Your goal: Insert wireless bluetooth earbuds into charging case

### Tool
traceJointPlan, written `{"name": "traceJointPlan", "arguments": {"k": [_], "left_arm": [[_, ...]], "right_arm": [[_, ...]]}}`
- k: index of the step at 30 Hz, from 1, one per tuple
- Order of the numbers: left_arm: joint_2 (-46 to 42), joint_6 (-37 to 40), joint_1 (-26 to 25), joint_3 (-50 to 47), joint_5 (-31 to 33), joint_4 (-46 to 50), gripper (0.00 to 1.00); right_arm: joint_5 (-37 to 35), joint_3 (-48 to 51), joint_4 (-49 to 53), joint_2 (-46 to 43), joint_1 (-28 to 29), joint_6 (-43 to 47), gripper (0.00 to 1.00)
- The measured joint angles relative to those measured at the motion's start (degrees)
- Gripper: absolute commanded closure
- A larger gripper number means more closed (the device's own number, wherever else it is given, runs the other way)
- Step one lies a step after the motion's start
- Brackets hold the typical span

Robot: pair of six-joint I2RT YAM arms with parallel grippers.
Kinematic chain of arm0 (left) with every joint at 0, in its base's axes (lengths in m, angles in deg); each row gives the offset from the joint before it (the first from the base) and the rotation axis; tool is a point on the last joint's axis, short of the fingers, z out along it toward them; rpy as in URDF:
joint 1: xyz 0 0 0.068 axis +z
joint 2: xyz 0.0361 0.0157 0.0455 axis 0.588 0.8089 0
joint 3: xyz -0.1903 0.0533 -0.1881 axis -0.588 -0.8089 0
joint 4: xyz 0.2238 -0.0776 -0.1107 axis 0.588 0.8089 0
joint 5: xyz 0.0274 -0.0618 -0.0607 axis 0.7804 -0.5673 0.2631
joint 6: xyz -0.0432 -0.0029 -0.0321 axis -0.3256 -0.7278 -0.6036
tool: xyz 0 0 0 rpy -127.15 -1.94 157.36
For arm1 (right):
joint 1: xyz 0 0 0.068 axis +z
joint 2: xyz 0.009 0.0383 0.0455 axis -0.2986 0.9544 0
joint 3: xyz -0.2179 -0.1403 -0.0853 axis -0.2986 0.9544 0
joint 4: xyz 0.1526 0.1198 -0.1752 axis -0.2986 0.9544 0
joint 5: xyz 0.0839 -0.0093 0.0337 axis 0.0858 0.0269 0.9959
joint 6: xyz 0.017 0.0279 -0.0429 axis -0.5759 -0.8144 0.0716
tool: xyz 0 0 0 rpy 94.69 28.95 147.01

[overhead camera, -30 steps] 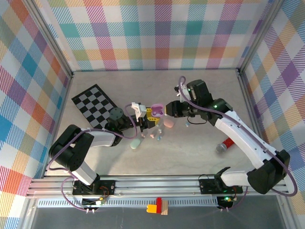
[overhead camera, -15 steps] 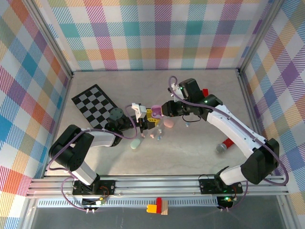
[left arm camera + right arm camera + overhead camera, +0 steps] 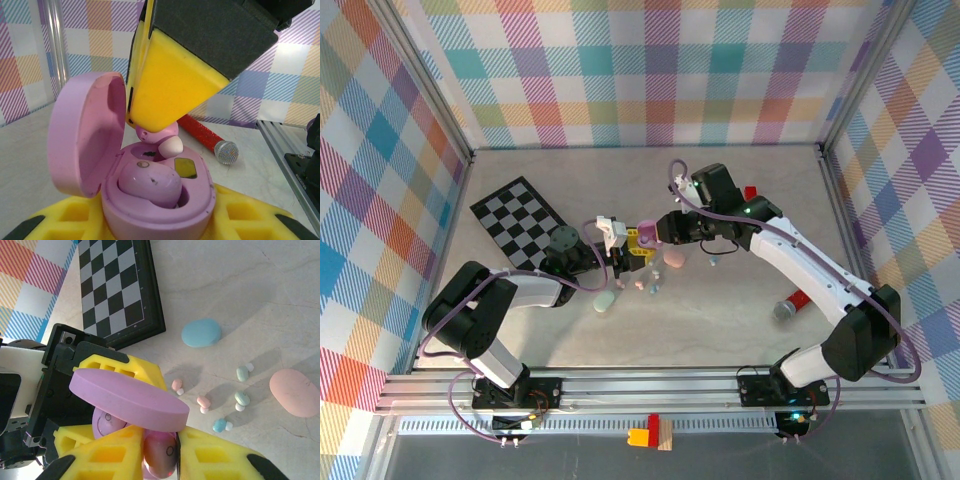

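Left wrist: right gripper (image 3: 160, 452) pinches purple earbud (image 3: 159, 136) over open purple case (image 3: 155, 200).
Left gripper (image 3: 634, 245) clamps purple case; top external, loose earbuds (image 3: 647, 286) at its 6 o'clock.

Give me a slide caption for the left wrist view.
Right fingers hold a purple earbud over the open purple case, where another earbud sits.

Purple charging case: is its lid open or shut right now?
Open. The lid stands hinged up beside the purple case. A seated earbud shows inside. The right gripper holds a second earbud just above it.
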State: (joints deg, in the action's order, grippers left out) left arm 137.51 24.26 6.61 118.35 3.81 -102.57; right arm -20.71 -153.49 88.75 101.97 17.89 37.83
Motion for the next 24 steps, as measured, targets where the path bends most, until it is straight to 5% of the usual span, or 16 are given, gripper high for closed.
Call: {"name": "traceJointPlan", "arguments": {"k": [8,14,24], "left_arm": [[-0.17,0.02,0.09,-0.26,0.07,0.15,0.63],[-0.31,0.04,0.09,-0.37,0.09,-0.02,0.63],[-0.33,0.68,0.11,-0.42,0.11,-0.02,0.63]], "right_arm": [[-0.02,-0.17,-0.07,0.76,0.74,0.17,0.66],[-0.35,-0.09,-0.11,0.20,0.76,-0.09,0.48],[-0.20,-0.81,-2.23,-4.59,0.76,-1.77,0.48]]}}
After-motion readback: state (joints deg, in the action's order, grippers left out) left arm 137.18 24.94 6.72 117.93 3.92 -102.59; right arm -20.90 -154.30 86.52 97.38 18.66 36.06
